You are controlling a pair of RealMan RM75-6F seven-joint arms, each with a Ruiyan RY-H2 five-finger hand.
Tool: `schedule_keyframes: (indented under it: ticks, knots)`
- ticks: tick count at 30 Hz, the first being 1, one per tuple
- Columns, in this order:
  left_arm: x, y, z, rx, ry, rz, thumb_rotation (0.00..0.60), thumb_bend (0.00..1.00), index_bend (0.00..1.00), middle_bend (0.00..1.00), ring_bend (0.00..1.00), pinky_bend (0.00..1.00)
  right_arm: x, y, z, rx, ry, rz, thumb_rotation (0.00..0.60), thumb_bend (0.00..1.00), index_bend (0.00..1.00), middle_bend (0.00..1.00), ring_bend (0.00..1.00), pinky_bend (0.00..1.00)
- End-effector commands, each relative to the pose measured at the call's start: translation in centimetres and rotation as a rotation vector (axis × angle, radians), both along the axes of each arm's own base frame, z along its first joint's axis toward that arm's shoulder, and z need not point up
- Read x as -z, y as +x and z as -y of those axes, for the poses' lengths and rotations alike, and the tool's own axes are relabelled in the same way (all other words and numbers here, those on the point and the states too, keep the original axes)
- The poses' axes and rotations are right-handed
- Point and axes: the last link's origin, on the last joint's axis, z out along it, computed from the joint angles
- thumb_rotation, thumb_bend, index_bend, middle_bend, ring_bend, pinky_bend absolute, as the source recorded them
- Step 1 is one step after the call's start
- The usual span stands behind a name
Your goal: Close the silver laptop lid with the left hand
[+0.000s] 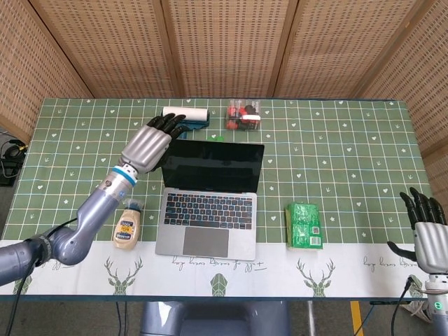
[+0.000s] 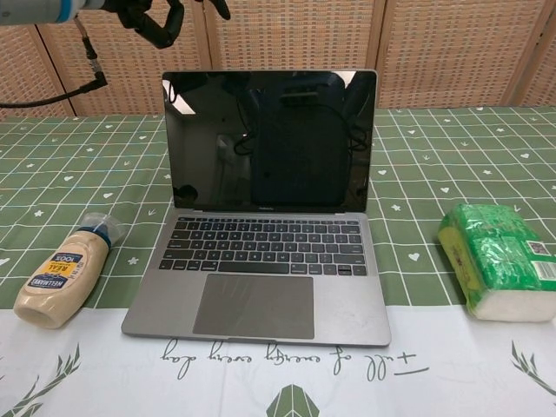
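The silver laptop [image 1: 207,199] [image 2: 265,217] sits open in the middle of the table, its dark screen upright. My left hand [image 1: 148,143] [image 2: 156,19] is raised above and just left of the lid's top left corner, fingers spread and holding nothing; it is not touching the lid. My right hand [image 1: 430,234] hovers at the table's near right corner, fingers extended and empty. The chest view shows only part of the left hand at its top edge.
A mayonnaise bottle [image 1: 127,225] [image 2: 62,278] lies left of the laptop. A green tissue pack [image 1: 304,225] [image 2: 499,261] lies on its right. Behind the laptop are a lint roller [image 1: 189,115] and a small red-and-clear box [image 1: 243,115].
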Motion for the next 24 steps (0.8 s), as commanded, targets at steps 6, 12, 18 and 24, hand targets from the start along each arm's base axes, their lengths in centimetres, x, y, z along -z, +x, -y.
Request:
schedule_keyframes:
  ticks: [6,12,18,24]
  knots:
    - [3.5,4.4,-3.6,-0.068,-0.098,-0.011,0.6,1.0,0.18,0.0,0.03,0.15,-0.7,-0.3,0.1,0.004,-0.012,0.022,0.6,0.06,0.0,0.0,0.0,0.0]
    - [5.8,5.6,-4.5,-0.1,-0.129,-0.035,0.6,1.0,0.21,0.03,0.06,0.17,-1.2,-0.5,0.0,0.007,-0.023,0.039,0.6,0.06,0.0,0.0,0.0,0.0]
    - [7.1,6.2,-4.8,-0.122,-0.145,-0.046,0.6,1.0,0.26,0.09,0.11,0.21,-1.5,-0.7,0.0,0.011,-0.026,0.052,0.6,0.06,0.0,0.0,0.0,0.0]
    - [6.9,6.9,-4.7,-0.113,-0.139,-0.035,0.6,1.0,0.36,0.21,0.21,0.28,-1.5,-0.7,0.1,0.008,-0.023,0.054,0.6,0.06,0.0,0.0,0.0,0.0]
